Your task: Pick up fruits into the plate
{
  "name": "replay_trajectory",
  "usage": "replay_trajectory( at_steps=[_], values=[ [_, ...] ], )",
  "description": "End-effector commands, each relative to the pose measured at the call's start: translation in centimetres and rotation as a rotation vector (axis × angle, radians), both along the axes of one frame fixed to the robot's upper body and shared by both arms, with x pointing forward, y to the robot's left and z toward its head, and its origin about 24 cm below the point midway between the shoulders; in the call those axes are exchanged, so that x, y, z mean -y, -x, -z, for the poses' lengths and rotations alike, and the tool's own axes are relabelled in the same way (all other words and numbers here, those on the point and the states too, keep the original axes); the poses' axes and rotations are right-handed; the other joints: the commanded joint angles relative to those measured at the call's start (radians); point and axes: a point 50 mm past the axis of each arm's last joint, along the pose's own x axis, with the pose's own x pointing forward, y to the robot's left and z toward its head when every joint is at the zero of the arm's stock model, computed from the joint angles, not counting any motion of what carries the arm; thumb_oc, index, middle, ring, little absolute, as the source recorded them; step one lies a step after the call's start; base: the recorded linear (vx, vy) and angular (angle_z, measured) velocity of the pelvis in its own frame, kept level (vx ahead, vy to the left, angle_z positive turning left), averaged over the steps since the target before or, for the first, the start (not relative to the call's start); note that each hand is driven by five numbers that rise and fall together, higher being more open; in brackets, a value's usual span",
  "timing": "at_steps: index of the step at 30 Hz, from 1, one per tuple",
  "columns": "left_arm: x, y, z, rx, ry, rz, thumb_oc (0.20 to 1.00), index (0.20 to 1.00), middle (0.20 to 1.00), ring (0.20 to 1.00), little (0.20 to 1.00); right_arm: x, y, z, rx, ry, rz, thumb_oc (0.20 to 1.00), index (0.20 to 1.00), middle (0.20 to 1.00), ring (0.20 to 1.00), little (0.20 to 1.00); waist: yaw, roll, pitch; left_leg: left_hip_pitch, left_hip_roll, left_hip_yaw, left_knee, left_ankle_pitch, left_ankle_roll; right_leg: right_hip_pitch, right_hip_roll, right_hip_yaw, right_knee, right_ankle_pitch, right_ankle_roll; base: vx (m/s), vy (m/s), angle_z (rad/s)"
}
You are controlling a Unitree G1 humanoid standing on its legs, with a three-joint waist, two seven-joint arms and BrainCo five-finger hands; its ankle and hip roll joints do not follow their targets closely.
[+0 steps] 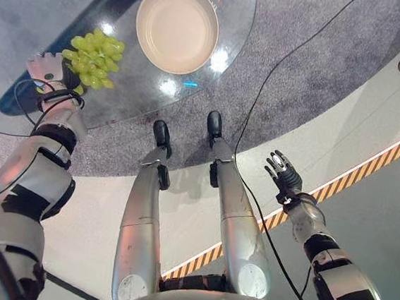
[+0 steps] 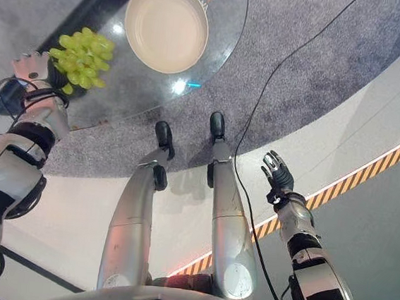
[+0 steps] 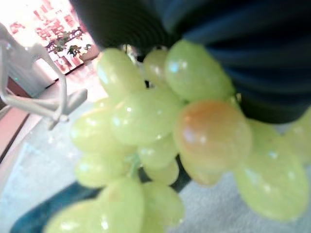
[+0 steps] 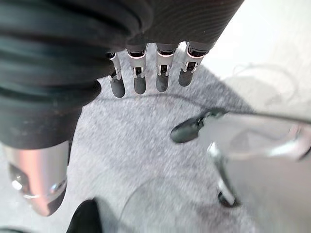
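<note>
Green grapes (image 1: 95,59), cream plate (image 1: 177,26)

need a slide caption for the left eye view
Left hand holds a bunch of green grapes above the glass table, beside the empty plate.

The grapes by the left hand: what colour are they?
The grapes are pale yellow-green, one with an orange-brown blush; the left wrist view shows it best.

Glass table (image 1: 123,100) on grey carpet (image 1: 320,76), striped floor tape (image 1: 368,170) beside
</note>
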Motion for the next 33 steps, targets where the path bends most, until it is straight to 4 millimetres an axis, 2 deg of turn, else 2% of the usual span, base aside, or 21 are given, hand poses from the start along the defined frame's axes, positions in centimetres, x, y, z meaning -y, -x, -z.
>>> replay_trajectory(
  at_steps=[1, 14, 22, 26, 27, 29, 33],
  values=[
    [-1.7, 1.3, 0.7, 0.037, 0.012, -0.033, 0.200, 0.200, 0.200, 0.200, 0.200, 1.5, 2.6, 1.4, -0.012, 0.015, 0.033, 1.000, 1.000, 1.000, 1.000, 1.000, 0.031, 0.051, -0.029, 0.197, -0.077, -0.076, -0.171, -0.032, 0.020, 0.090, 0.085, -0.025, 0.052, -0.092, -0.002, -0.01, -0.036, 0.03],
    [-1.2, 1.5, 0.4, 0.072, 0.011, 0.117, 0.200, 0.200, 0.200, 0.200, 0.200, 1.3, 3.1, 1.1, 0.004, 0.011, 0.026, 1.000, 1.000, 1.000, 1.000, 1.000, 0.048, 0.094, -0.036, 0.484, -0.059, -0.069, -0.316, -0.008, -0.006, 0.373, 0.019, -0.063, -0.067, -0.110, -0.001, 0.03, -0.019, 0.08],
    [0.9, 1.8, -0.5, 0.045, -0.067, 0.301, 0.200, 0.200, 0.200, 0.200, 0.200, -0.5, 3.2, -0.3, 0.100, -0.058, -0.057, 1.000, 1.000, 1.000, 1.000, 1.000, 0.064, 0.106, -0.119, 0.608, -0.062, -0.081, -0.390, -0.005, -0.016, 0.518, -0.021, -0.094, -0.143, -0.119, 0.004, 0.08, -0.048, 0.11],
    [2.5, 2.8, -0.7, 0.019, -0.141, 0.439, 0.200, 0.200, 0.200, 0.200, 0.200, -2.1, 3.5, -1.8, 0.176, -0.183, -0.125, 1.000, 1.000, 1.000, 1.000, 1.000, 0.079, 0.099, -0.181, 0.686, -0.069, -0.094, -0.422, -0.015, -0.015, 0.621, -0.033, -0.110, -0.203, -0.118, 0.009, 0.15, -0.107, 0.10],
    [3.4, 3.3, -0.8, 0.000, -0.175, 0.500, 0.200, 0.200, 0.200, 0.200, 0.200, -2.6, 3.5, -2.5, 0.197, -0.236, -0.156, 1.000, 1.000, 1.000, 1.000, 1.000, 0.091, 0.095, -0.216, 0.722, -0.071, -0.103, -0.441, -0.019, -0.014, 0.668, -0.036, -0.116, -0.233, -0.117, 0.011, 0.15, -0.087, 0.22],
    [3.7, 3.5, -0.8, -0.008, -0.193, 0.523, 0.200, 0.200, 0.200, 0.200, 0.200, -2.8, 3.6, -2.6, 0.199, -0.254, -0.177, 1.000, 1.000, 1.000, 1.000, 1.000, 0.092, 0.093, -0.225, 0.739, -0.072, -0.106, -0.450, -0.020, -0.013, 0.689, -0.037, -0.118, -0.246, -0.116, 0.013, 0.14, -0.087, 0.24],
    [6.2, 4.4, -1.3, -0.046, -0.274, 0.693, 0.200, 0.200, 0.200, 0.200, 0.200, -4.6, 4.2, -3.3, 0.168, -0.405, -0.323, 1.000, 1.000, 1.000, 1.000, 1.000, 0.113, 0.076, -0.306, 0.816, -0.072, -0.117, -0.477, -0.031, -0.009, 0.779, -0.044, -0.135, -0.294, -0.109, 0.021, 0.22, -0.129, 0.21]
  ],
)
